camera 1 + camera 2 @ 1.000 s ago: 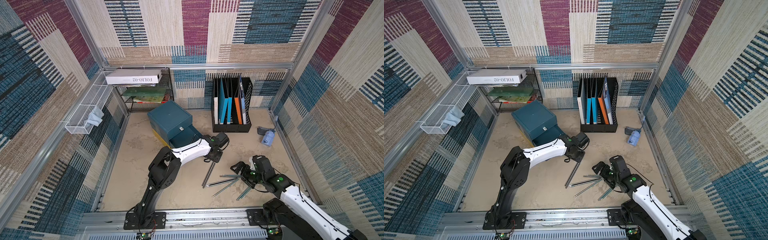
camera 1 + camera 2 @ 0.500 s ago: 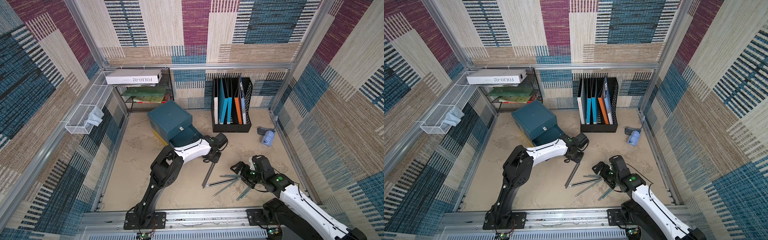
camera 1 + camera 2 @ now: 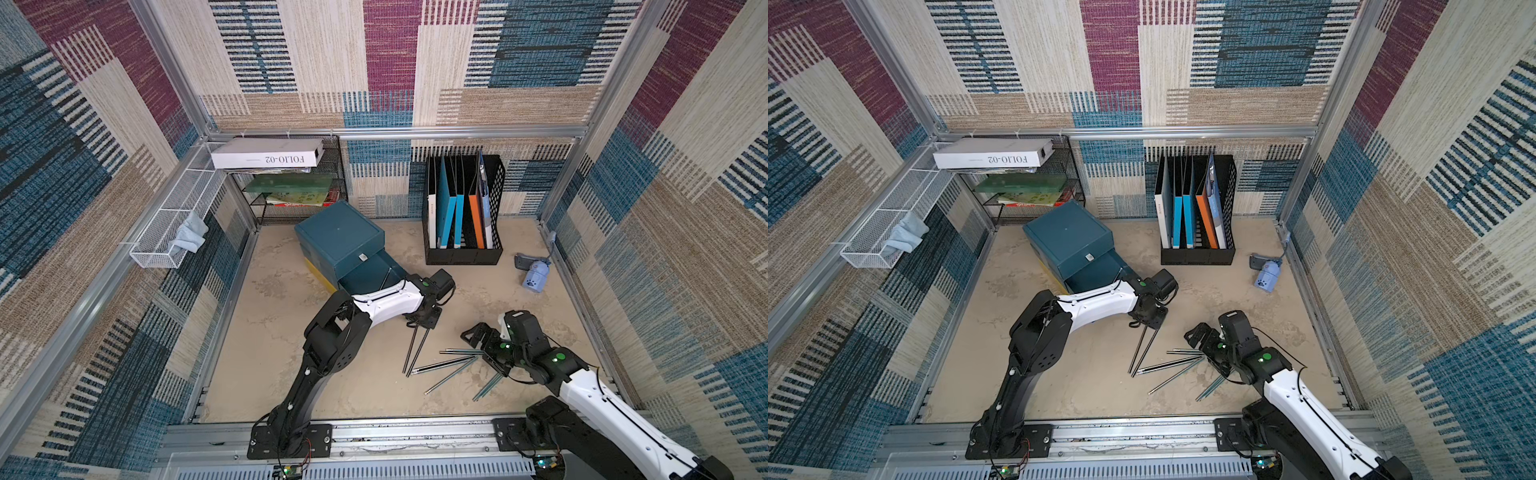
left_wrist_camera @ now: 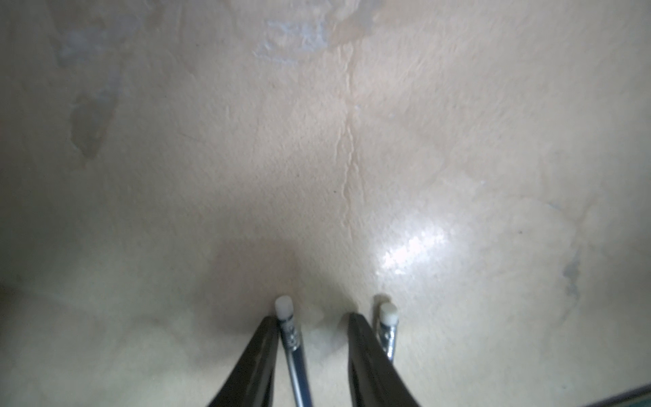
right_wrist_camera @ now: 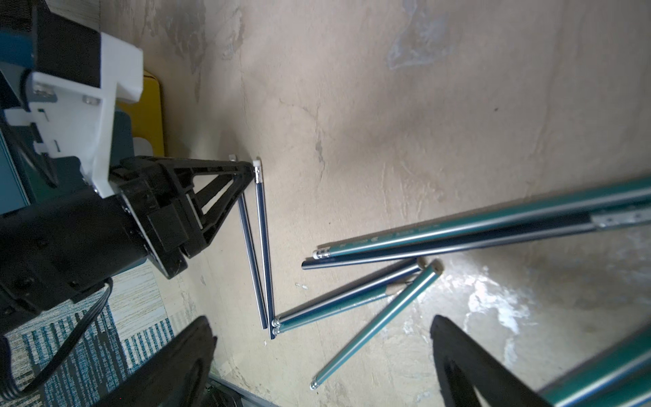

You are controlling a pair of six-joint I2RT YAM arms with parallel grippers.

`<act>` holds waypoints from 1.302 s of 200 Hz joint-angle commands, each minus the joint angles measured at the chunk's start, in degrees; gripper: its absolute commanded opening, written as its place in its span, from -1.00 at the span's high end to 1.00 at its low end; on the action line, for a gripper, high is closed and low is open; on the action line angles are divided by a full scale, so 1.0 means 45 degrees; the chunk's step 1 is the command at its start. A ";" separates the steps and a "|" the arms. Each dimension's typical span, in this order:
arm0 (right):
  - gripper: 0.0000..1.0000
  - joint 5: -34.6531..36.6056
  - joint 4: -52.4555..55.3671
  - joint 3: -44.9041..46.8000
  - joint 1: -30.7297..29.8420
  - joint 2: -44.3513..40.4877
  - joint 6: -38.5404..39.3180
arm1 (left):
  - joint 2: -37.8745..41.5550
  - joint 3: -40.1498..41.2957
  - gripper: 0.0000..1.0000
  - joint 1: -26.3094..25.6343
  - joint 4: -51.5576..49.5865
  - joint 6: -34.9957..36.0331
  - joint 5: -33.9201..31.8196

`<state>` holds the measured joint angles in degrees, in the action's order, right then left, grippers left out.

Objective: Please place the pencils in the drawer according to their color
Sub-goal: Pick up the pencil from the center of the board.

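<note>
A teal cabinet stands at the back with its drawer pulled out. A thin dark pencil lies in the drawer. My left gripper points down at the eraser ends of two black pencils. Its jaws are narrowed but open: one pencil rests against a finger inside the gap, the other lies outside. My right gripper is wide open and empty over scattered teal and black pencils, with a teal pencil below its jaws.
A black file holder with folders stands at the back right. A small blue object lies by the right wall. A wire shelf with books and a white box sits back left, with a wire basket on the left wall.
The left jaws have narrowed around the black pencil's eraser end. The left gripper has moved down, and the right gripper stays wide open.
</note>
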<state>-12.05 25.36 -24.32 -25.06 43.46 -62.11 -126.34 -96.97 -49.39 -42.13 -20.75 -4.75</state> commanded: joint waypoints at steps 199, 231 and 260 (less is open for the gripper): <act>-1.00 0.0003 -0.0236 -0.0287 0.0061 -0.0010 -0.0007 | 0.1868 -0.0435 1.00 -0.0002 -0.1048 0.0170 0.0801; -1.00 -0.0041 -0.0246 -0.0426 0.0061 -0.0031 -0.0013 | 0.2625 -0.0820 1.00 0.0001 -0.1270 0.0198 0.1056; -1.00 -0.0207 -0.0380 -0.0639 0.0065 -0.0029 -0.0037 | 0.3207 -0.1523 1.00 -0.0002 -0.1589 0.0378 0.0868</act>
<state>-12.34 25.04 -26.20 -24.73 43.38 -62.17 -113.73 -101.36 -49.45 -47.31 -20.32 -1.02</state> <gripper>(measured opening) 0.997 0.090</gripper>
